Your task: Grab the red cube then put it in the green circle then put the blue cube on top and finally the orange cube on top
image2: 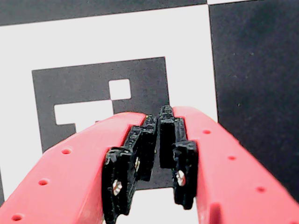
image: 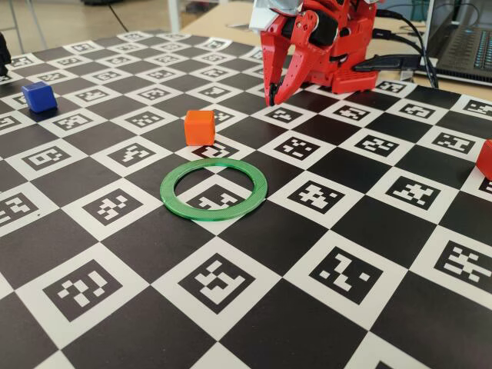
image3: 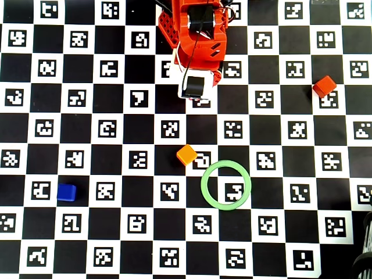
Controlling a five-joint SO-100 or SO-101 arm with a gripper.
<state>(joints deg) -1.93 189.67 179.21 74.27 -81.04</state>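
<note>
A checkerboard worktop (image3: 87, 168) printed with markers carried everything. In the overhead view, left to right: the blue cube (image3: 67, 192) sat well apart, the orange cube (image3: 186, 154) just beside the empty green circle (image3: 226, 184), the red cube (image3: 324, 86) far right. The tool (image2: 159, 140), fingers together on nothing, hung folded near the arm's base, probably parked. Nothing blocked the way to the red cube.
</note>
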